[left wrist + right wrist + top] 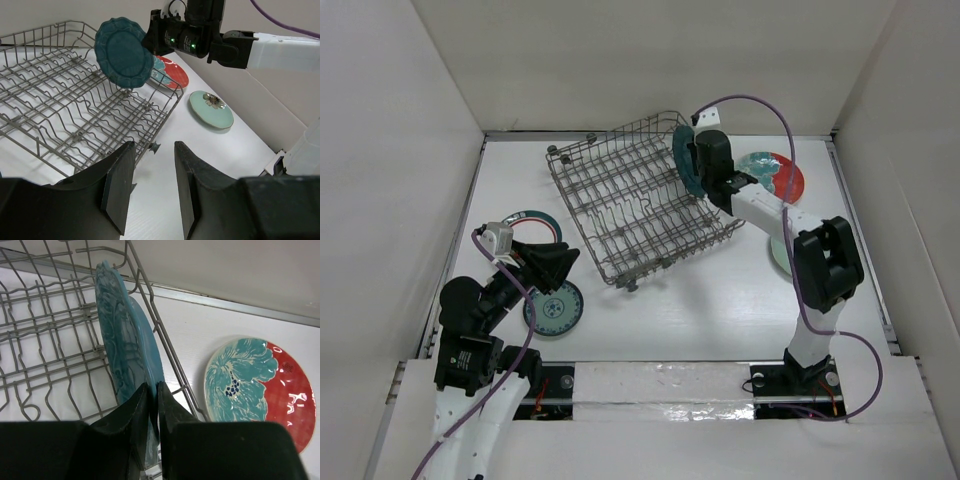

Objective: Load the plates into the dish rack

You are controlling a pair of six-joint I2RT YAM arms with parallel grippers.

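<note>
Right gripper was clamped on dark teal scalloped ceramic plate, held on edge, presumably for slotting into grey wire dish rack.

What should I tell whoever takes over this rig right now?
Right gripper: shut on the dark teal plate, held on edge at the right end of the rack.
Left gripper: open, empty, near the rack's front corner.
On the table: red-teal plate and mint plate right of the rack; white plate and small teal plate to its left.
Done: no plate released in the rack yet.
Left: seat the dark teal plate, then load the other four.
</note>
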